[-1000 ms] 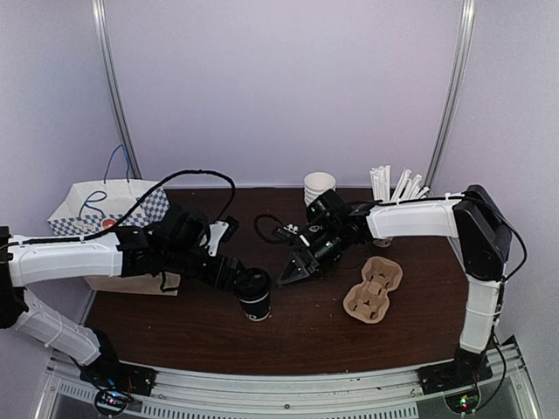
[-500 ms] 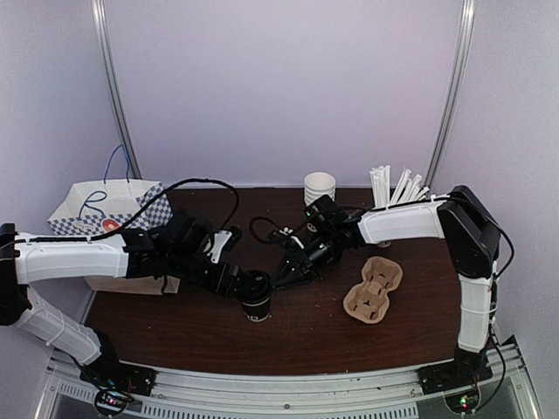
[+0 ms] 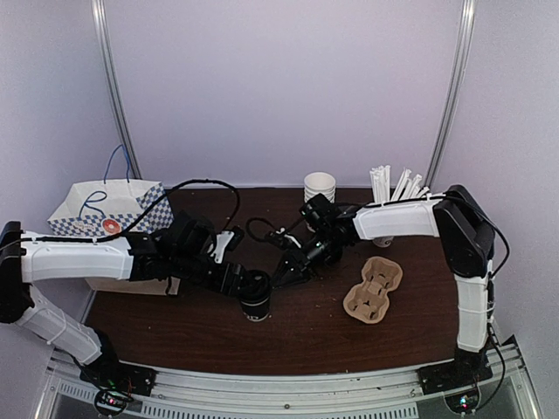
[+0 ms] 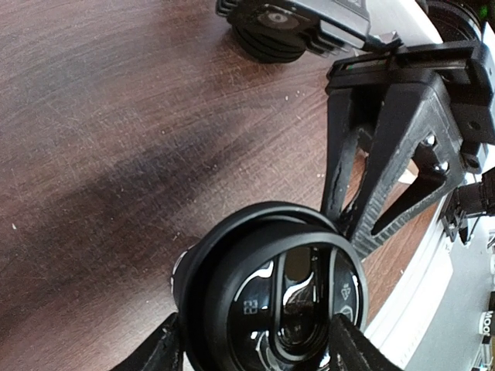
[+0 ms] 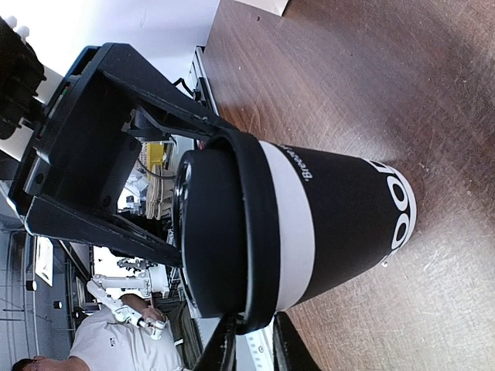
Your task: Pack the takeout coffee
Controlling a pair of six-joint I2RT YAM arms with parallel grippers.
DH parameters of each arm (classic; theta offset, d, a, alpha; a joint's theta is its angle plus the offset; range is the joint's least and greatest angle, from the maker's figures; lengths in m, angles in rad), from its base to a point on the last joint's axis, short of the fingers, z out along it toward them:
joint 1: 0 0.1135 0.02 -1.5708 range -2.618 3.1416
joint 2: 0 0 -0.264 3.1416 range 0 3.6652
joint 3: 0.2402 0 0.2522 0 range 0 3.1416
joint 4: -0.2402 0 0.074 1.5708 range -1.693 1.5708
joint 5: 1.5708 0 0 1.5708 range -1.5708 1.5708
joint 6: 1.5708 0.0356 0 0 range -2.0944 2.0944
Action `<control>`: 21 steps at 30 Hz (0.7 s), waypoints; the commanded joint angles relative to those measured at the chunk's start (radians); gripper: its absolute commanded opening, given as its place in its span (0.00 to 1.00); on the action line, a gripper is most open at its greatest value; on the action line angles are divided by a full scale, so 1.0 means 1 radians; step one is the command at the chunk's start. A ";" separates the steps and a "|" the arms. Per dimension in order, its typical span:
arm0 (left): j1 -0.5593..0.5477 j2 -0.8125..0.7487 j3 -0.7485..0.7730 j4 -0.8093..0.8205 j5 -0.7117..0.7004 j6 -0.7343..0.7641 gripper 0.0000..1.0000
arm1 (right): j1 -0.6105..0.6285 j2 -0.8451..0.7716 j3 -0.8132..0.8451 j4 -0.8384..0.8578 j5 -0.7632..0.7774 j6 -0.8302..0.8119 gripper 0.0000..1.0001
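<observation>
**Q:** What changed?

**A:** Reaching further left than a second ago, the right fingers (image 5: 223, 348) now sit at the rim of the lid (image 4: 286, 301).

**Q:** Where is the coffee?

**A:** The cup (image 5: 340, 224) stands upright on the surface (image 3: 306, 336), near the middle, with its lid on.

**Q:** And the fingers?

**A:** The left fingers (image 4: 164, 352) straddle the cup's top. I cannot tell if they touch it. The right fingers are nearly together with the lid's edge between them. I cannot tell if they pinch it.

**Q:** Which step is this?

**A:** Probably seating the lid. Next the left fingers open, while the cup stays standing near the middle.
</observation>
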 commanded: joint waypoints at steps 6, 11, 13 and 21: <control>0.012 0.078 -0.158 -0.020 -0.075 -0.057 0.61 | 0.053 0.205 -0.017 -0.216 0.371 -0.060 0.18; 0.023 0.108 -0.206 0.010 -0.070 -0.069 0.60 | 0.053 0.236 0.001 -0.251 0.434 -0.081 0.18; 0.023 0.120 -0.215 0.016 -0.068 -0.071 0.60 | 0.052 0.238 -0.001 -0.248 0.431 -0.100 0.18; 0.023 0.031 -0.108 -0.004 -0.094 0.080 0.67 | 0.050 0.064 0.052 -0.193 0.180 -0.245 0.27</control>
